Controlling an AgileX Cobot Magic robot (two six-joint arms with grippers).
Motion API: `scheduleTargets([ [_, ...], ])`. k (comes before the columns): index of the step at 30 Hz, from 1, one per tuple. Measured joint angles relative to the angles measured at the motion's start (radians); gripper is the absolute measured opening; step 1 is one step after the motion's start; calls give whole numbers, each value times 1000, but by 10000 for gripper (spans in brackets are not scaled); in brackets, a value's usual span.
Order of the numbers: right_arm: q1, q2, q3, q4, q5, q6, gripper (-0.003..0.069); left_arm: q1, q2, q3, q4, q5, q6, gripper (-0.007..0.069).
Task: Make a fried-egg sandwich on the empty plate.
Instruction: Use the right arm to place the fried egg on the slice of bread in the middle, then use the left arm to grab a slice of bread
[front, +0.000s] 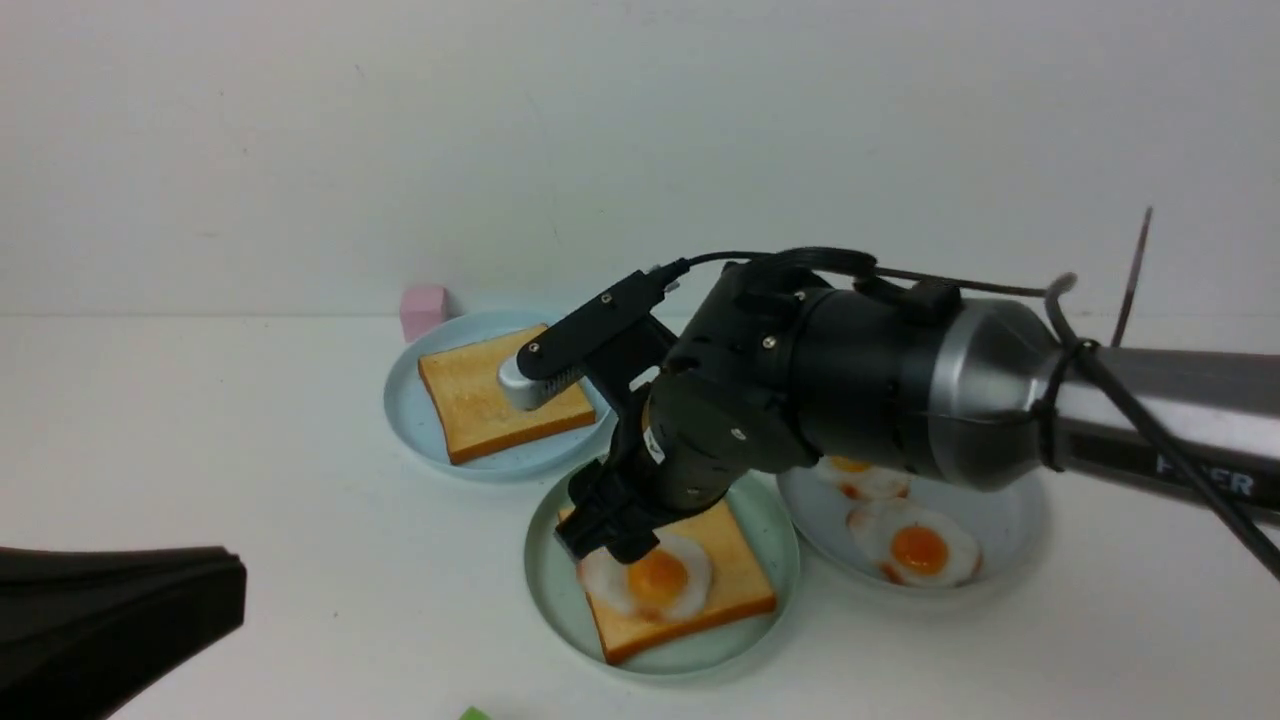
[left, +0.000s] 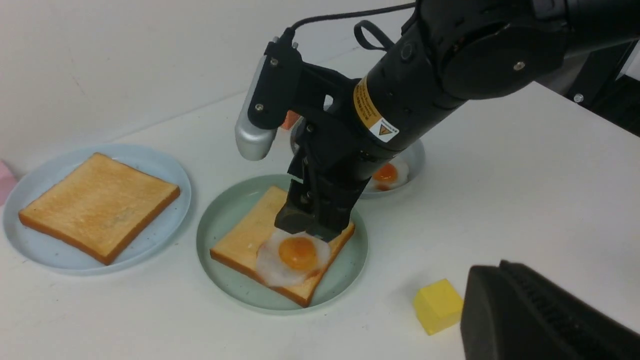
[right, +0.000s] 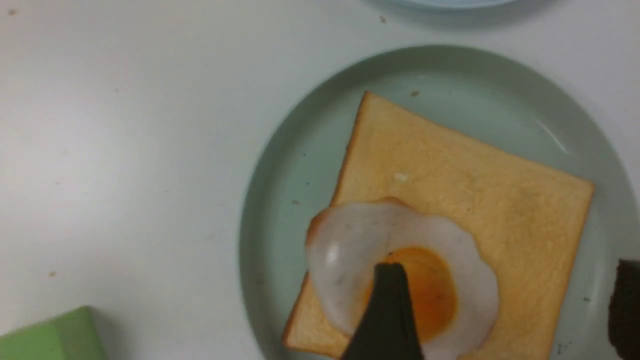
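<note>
The right gripper (front: 605, 535) hangs low over the mint-green plate (front: 545, 590), its jaws spread wide. In the right wrist view one finger (right: 387, 310) lies over the yolk and the other is out past the edge of the toast, so it pinches nothing. Directly beneath it the egg (front: 655, 578) lies flat on a toast slice (front: 735, 575), which rests on that plate.

The second toast slice (front: 480, 400) lies beyond the gripper and a little to its left, alone on the light blue plate (front: 410, 420). A pink block (front: 424, 308) stands just behind that plate. To the gripper's right, close by, the grey plate (front: 1010, 520) holds loose eggs (front: 920, 550).

A green block (right: 50, 337) sits on the white surface (front: 200, 450) on the near side of the gripper. The left gripper (front: 225, 595) is well off to the left of the plates, high above the table. Its jaws are closed.
</note>
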Motion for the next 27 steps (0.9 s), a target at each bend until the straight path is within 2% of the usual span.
scheduleTargets([
  [4, 0, -43, 0, 23, 27, 1, 582, 0, 0, 0, -1, 2, 0, -2],
  [8, 0, -89, 0, 22, 60, 1, 568, 0, 0, 0, -1, 25, 0, -2],
  [12, 0, -178, 0, 19, 163, -10, 477, 0, 42, 0, 8, 65, -12, -5],
  [13, 0, -225, 0, 19, 246, -27, 409, 0, 103, -1, 27, 76, -28, -13],
  [15, 0, -275, 0, 19, 329, -38, 325, 0, 178, -11, 63, 86, -41, -13],
  [18, 0, -374, 0, 19, 480, -46, 141, 11, 344, -67, 151, 90, -53, -13],
  [19, 0, -398, 0, 19, 506, -46, 97, 31, 384, -88, 164, 88, -53, -13],
  [20, 0, -411, 0, 19, 510, -46, 86, 31, 394, -94, 166, 88, -53, -13],
  [21, 0, -455, 1, 19, 526, -46, 15, 87, 467, -141, 170, 82, -51, -13],
  [22, 0, -496, 6, 23, 528, -46, -6, 145, 508, -174, 151, 77, -36, -13],
  [23, 0, -503, 8, 23, 528, -46, -7, 155, 524, -187, 147, 77, -27, -13],
  [25, 0, -602, 45, 31, 532, -45, -11, 287, 624, -267, 38, 87, 94, -13],
  [27, 0, -683, 93, 35, 540, -32, -11, 403, 728, -339, -143, 138, 273, -13],
])
